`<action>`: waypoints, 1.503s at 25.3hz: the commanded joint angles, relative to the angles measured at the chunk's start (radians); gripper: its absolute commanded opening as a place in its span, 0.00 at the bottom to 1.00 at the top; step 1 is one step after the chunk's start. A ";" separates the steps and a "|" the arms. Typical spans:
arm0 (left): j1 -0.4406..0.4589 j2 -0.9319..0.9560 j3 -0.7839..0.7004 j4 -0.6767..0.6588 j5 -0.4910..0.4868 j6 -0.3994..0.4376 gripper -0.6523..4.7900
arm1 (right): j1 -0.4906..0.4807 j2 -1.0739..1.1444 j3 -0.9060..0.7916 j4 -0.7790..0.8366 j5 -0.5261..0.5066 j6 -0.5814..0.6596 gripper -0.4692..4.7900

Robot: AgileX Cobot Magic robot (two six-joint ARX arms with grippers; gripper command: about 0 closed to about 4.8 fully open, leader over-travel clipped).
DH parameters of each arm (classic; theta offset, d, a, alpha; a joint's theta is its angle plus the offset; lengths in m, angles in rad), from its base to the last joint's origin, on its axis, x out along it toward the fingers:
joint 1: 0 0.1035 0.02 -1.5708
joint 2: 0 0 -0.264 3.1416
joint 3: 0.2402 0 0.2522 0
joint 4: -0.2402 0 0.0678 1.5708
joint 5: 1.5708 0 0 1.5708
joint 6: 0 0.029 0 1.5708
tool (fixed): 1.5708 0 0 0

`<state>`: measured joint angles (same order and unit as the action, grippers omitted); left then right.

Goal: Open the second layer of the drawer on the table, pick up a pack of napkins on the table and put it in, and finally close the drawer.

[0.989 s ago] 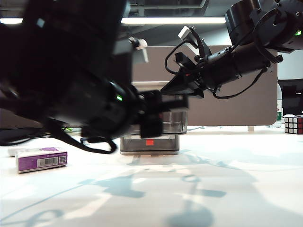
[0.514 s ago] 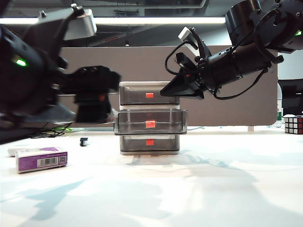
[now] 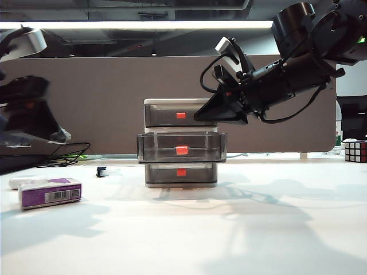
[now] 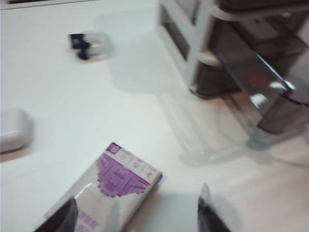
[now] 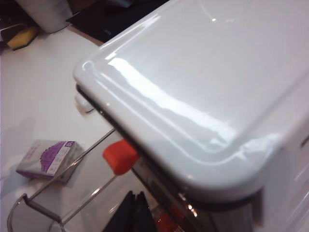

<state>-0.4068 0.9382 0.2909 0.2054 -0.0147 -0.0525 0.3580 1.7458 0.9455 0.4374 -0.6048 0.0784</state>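
Note:
The drawer (image 3: 180,143) stands mid-table, and its second layer (image 3: 180,148) is pulled out toward the front, red-orange tab showing. On the table at the left lies the purple-and-white pack of napkins (image 3: 50,192). My left arm (image 3: 26,114) hangs blurred at the far left, above the pack. In the left wrist view the left gripper (image 4: 135,217) is open with nothing held, and the pack (image 4: 116,188) lies partly between its fingers and below them. The right gripper (image 5: 135,212) is shut on nothing, beside the top drawer's tab (image 5: 120,155) and above the open layer (image 5: 63,193).
A white oblong case (image 3: 17,183) lies just behind the pack. A small clear ring with a black clip (image 4: 91,44) sits left of the drawer unit. A puzzle cube (image 3: 355,150) stands at the far right edge.
My left arm has swung from in front of the drawer out to the far left, and its jaws have opened. The second layer now shows pulled out. The right arm has barely moved.

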 commanded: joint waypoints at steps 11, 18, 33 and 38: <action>0.405 0.080 0.007 -0.011 0.430 0.233 0.70 | 0.001 -0.003 0.005 0.002 -0.027 0.001 0.08; 0.415 0.103 0.008 0.134 0.511 0.258 0.89 | 0.001 -0.003 0.005 -0.013 -0.027 0.000 0.08; 0.439 0.451 0.164 0.116 0.686 0.379 1.00 | 0.001 -0.003 0.004 -0.050 -0.027 -0.001 0.08; 0.438 0.483 0.195 0.046 0.701 0.447 1.00 | 0.001 -0.003 0.004 -0.052 -0.027 -0.005 0.08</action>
<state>0.0322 1.4200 0.4805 0.2893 0.6746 0.3477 0.3580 1.7458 0.9451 0.3756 -0.6292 0.0776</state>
